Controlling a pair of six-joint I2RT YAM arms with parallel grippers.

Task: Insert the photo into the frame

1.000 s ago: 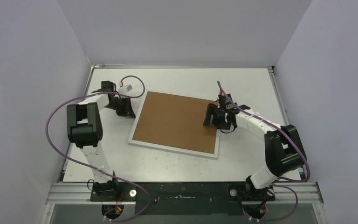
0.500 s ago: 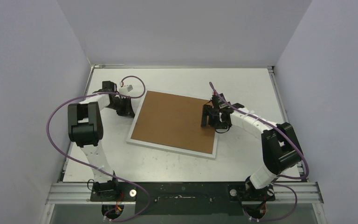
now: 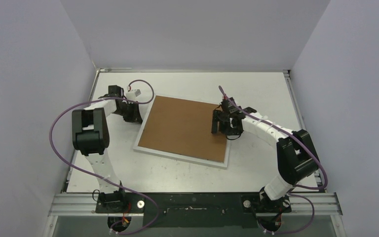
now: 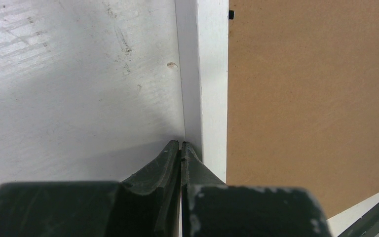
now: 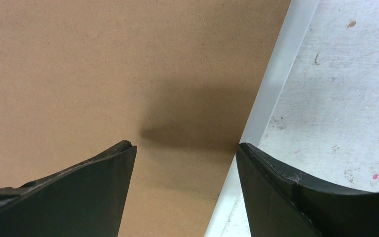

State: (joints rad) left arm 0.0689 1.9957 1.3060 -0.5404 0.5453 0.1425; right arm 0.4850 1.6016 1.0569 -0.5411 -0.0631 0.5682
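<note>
Left tool point(image 4: 181, 144) closed at frame point(image 4: 212, 74) edge, right tool point(image 5: 185, 145) agape, frame lengthwise left-right

The backing board point(image 3: 185, 128) sits in the frame point(image 4: 212, 74) on the table point(image 3: 256, 89).

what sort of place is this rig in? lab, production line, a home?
Most likely a lab test cell. Plain walls box in a scuffed white table. The left arm and right arm are bolted to an aluminium rail at its near edge, and a white frame lies on it.
</note>
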